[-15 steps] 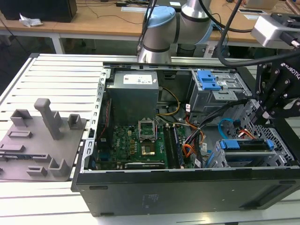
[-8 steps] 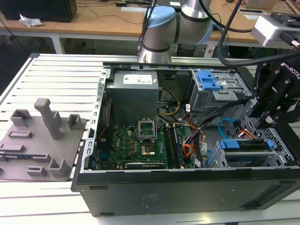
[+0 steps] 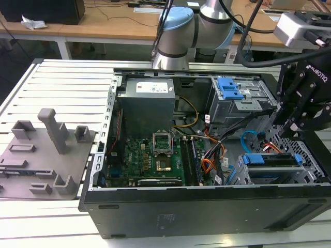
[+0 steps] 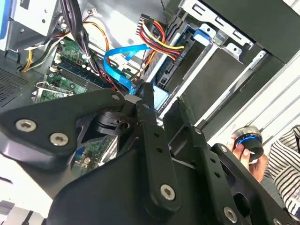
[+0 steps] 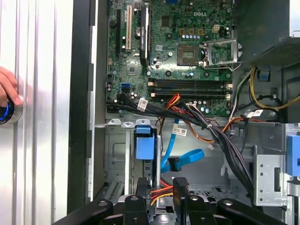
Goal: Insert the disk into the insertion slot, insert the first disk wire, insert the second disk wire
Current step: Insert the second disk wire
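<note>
In the exterior view the disk (image 3: 271,164), black with a bright blue carrier, lies seated in the insertion slot (image 3: 307,155), the grey perforated cage at the case's near right corner. My gripper (image 3: 295,124) hangs just above and behind it. In the first wrist view my gripper (image 5: 161,185) stands open. The orange, red and yellow wire bundle (image 5: 161,193) runs through the gap between its fingers (image 5: 180,187). The blue carrier end (image 5: 143,143) lies just beyond them. The second disk wire (image 5: 183,158), a thin light-blue cable with a dark plug, loops loose beside it.
The taller grey cage with a blue latch (image 3: 230,88) stands at the back right. The motherboard (image 3: 147,157) and power supply (image 3: 145,106) fill the case's left part. A grey fixture plate (image 3: 44,155) lies at the exterior view's left. A person's hand (image 5: 7,89) rests on a blue-ringed button (image 4: 248,139).
</note>
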Robot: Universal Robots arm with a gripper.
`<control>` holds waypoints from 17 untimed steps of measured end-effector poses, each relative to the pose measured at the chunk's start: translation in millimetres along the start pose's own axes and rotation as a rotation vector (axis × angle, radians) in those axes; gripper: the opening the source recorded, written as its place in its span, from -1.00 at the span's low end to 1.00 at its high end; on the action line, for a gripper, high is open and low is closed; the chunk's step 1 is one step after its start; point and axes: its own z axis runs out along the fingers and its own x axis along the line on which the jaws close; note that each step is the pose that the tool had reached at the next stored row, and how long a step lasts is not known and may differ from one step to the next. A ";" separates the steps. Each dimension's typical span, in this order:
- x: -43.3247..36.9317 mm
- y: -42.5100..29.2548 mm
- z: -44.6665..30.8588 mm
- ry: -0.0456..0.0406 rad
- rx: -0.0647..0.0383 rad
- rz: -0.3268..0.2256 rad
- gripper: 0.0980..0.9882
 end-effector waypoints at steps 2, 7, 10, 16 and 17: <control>-0.2 0.0 0.0 0.0001 0.000 0.000 -0.41; -0.4 7.1 1.4 0.0001 0.000 0.000 -0.41; -0.4 12.8 2.2 0.0000 0.000 0.000 -0.41; -0.5 20.0 4.7 0.0001 0.000 -0.002 -0.41; -0.6 19.9 5.9 0.0001 0.000 -0.004 -0.41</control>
